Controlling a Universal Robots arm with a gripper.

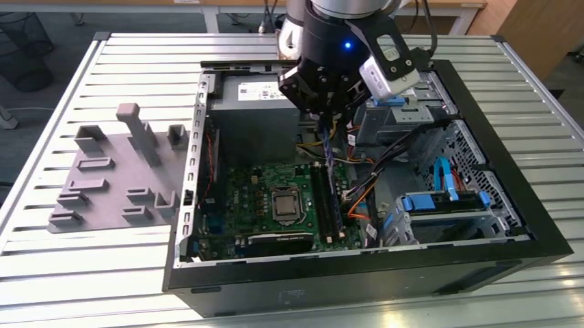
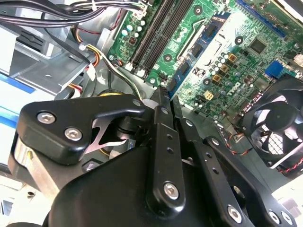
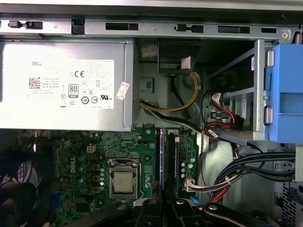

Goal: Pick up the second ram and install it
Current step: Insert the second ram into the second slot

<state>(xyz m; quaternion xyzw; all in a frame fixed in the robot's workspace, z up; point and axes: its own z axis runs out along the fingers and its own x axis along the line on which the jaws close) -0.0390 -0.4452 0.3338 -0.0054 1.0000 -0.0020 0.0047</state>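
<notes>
- Position: your end effector (image 1: pixel 324 117) hung high over the open computer case (image 1: pixel 511 246), above the memory end of the motherboard (image 1: pixel 264 188).
- Its fingers (image 2: pixel 163 142) were closed nearly up against each other in the second wrist view, and I could make out a thin strip gripped between them.
- This thin blue-green strip hung from the fingers, above the memory slots. I took it for the second ram (image 3: pixel 161 158), though I could not be certain.
- The grey holder tray (image 1: pixel 100 184) on the counter (image 1: pixel 91 273) carried no strip that I could see.
- You could have judged the second ram light, stiff and thin, but brittle: it would not flex, and twisting could crack it.
- Its flat faces looked smooth and carried small chips, so a hard pinch there would have been risky.
- You would have done best to hold it by the bare long edge, near the middle, clear of the contact edge.
</notes>
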